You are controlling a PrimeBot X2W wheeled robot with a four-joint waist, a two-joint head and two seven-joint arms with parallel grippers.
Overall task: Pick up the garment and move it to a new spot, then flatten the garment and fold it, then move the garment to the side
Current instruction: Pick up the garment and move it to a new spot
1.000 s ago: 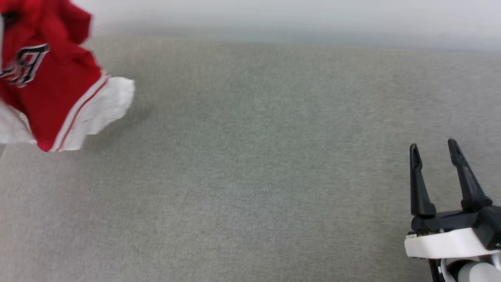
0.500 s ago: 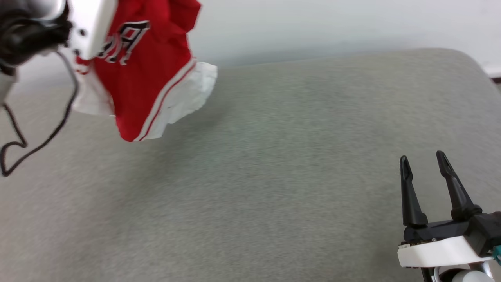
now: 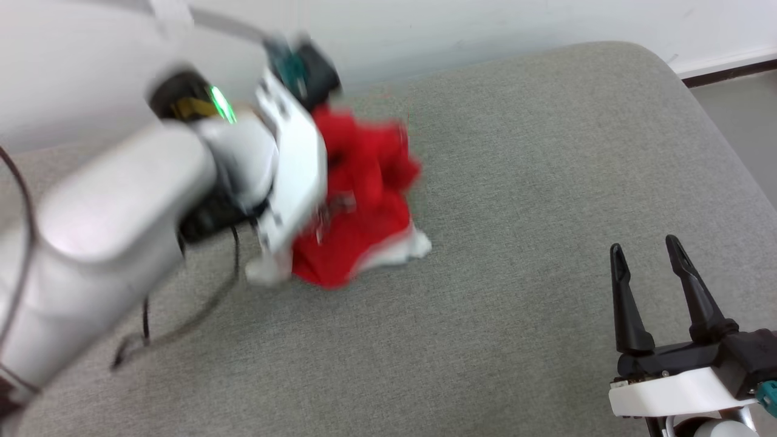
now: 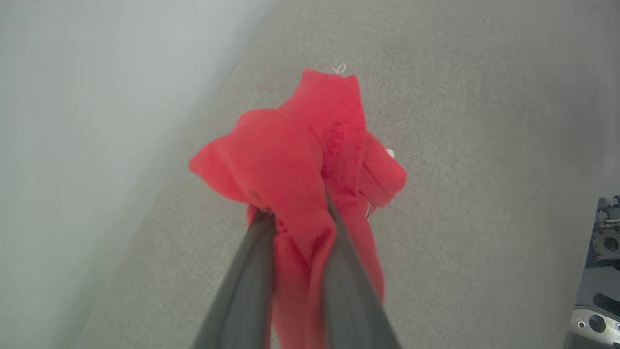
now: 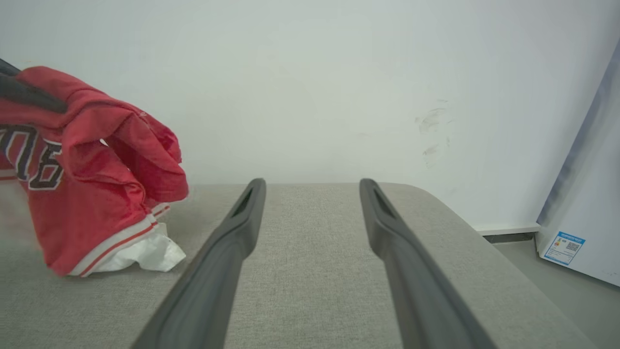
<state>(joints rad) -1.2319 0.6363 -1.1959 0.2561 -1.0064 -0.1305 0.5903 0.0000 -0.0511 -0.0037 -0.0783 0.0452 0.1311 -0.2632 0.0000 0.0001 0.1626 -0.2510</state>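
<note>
We've got our left claw (image 4: 295, 213) pinching a bunched fold of the red jersey (image 3: 364, 194), which hangs crumpled with its white edge touching the grey fabric-covered counter (image 3: 534, 182) near the back wall (image 5: 310, 87), while our right claw (image 3: 643, 244) hovers spread wide and empty, well apart.
</note>
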